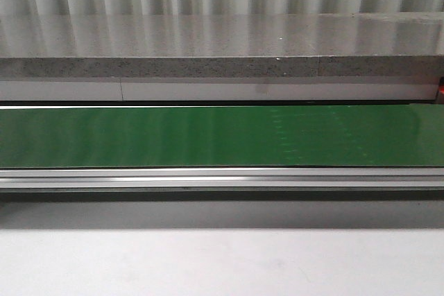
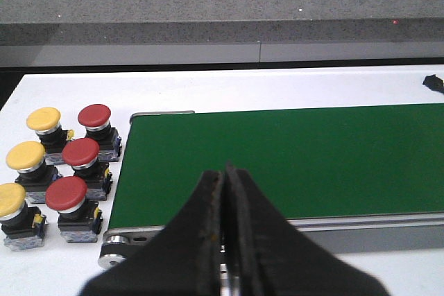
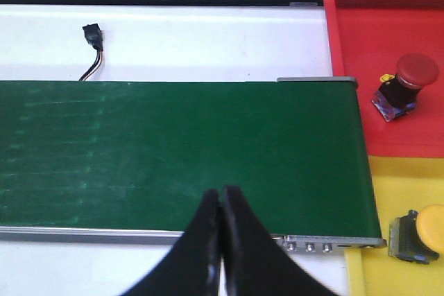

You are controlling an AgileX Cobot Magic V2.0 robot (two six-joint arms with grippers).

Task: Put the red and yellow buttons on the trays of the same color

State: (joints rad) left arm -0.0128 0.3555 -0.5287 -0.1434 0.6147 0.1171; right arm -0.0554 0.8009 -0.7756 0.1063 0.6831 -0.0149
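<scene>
I see the green conveyor belt [image 1: 222,135] running across a white table [image 1: 222,261], grey stone ledge [image 1: 222,43] behind. Left gripper [image 2: 223,171] and right gripper [image 3: 221,192] both pinched closed, empty. Six buttons just beside the belt's end: three yellow [image 2: 26,155], three red [image 2: 80,151]. One red button [image 3: 406,84] lying in the red tray [image 3: 388,25], one yellow button [image 3: 420,235] in the yellow tray [image 3: 402,185].

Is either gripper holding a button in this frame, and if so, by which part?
Nothing is held. The left gripper and right gripper both have their jaws shut on nothing, over the green belt.
</scene>
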